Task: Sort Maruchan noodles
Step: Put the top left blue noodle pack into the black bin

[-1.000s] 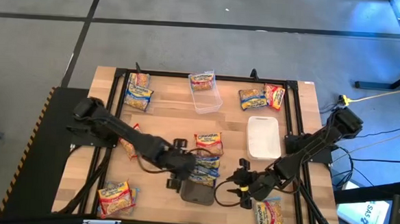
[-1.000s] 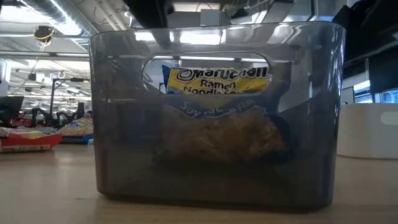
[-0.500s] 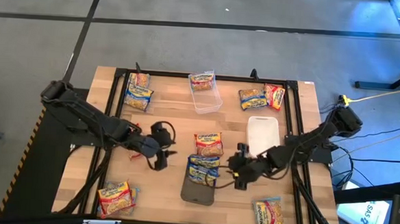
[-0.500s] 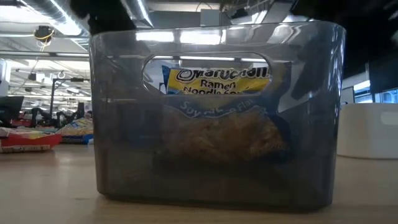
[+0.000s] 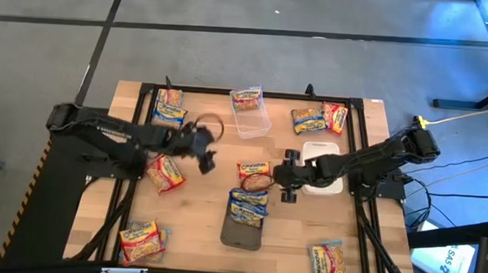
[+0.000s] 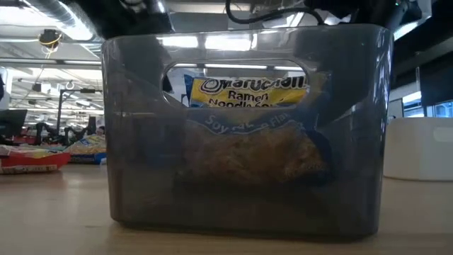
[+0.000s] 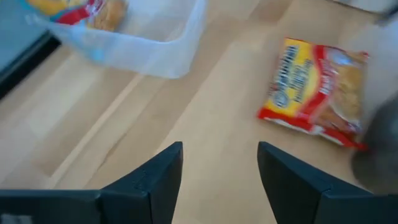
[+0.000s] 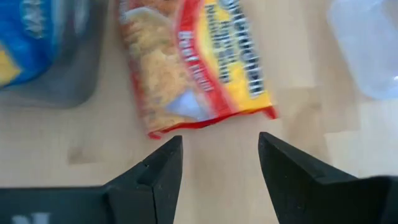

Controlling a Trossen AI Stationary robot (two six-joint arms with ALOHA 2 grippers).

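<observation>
Several Maruchan packets lie flat on the table. A red-banded packet (image 5: 253,170) sits mid-table; it shows in the left wrist view (image 7: 317,93) and the right wrist view (image 8: 193,62). A blue-banded packet (image 5: 249,205) leans inside the dark grey tray (image 5: 241,232), upright against its wall in the low view (image 6: 248,134). My left gripper (image 5: 206,156) hovers open between the clear tub (image 5: 252,118) and the red packet, fingers apart (image 7: 221,165). My right gripper (image 5: 277,177) hovers open just right of the red packet, which lies ahead of its fingers (image 8: 221,165).
More packets lie at the far left (image 5: 168,112), in the clear tub (image 5: 246,96), at the far right (image 5: 319,117), left of centre (image 5: 165,172), and at the near corners (image 5: 142,238) (image 5: 328,260). A white tray (image 5: 322,167) stands under my right arm. Bare wood lies between tub and red packet.
My left gripper has drawn back from the dark grey tray toward the far left, uncovering the packet left of centre. My right gripper has moved from the near edge toward the far side and now hangs beside the red packet. No packet has moved.
</observation>
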